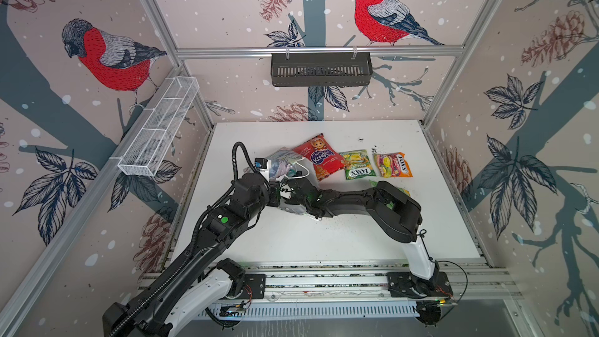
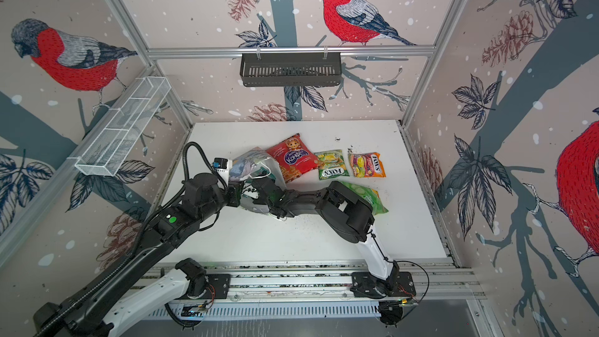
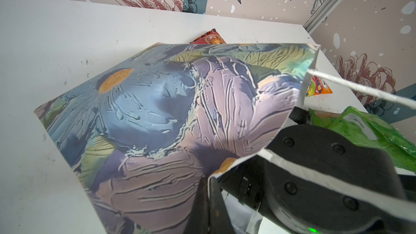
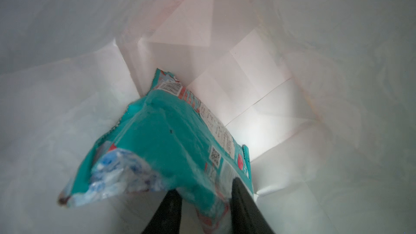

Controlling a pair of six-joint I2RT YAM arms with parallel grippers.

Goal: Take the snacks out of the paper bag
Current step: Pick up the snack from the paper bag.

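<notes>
Paper bag [image 1: 282, 163] lies tipped at left-centre of the white tabletop [image 1: 324, 244], mouth toward the right arm. Crinkled floral paper outside, white inside. Left fingers [image 3: 219, 208] clamped together on the bag's rim edge. Right fingers [image 4: 245, 208] deep inside, either side of the glossy teal packet [image 4: 175, 136]; can't tell if gripping. Red packet [image 1: 321, 157], green-yellow FOX'S [image 1: 358, 166] and orange-yellow FOX'S [image 1: 393, 165] lie flat in a row behind. Bright green packet [image 2: 372, 201] partly under the right arm. Open room at the tabletop's front, crumb-speckled. Bird-wallpaper walls on three sides.
</notes>
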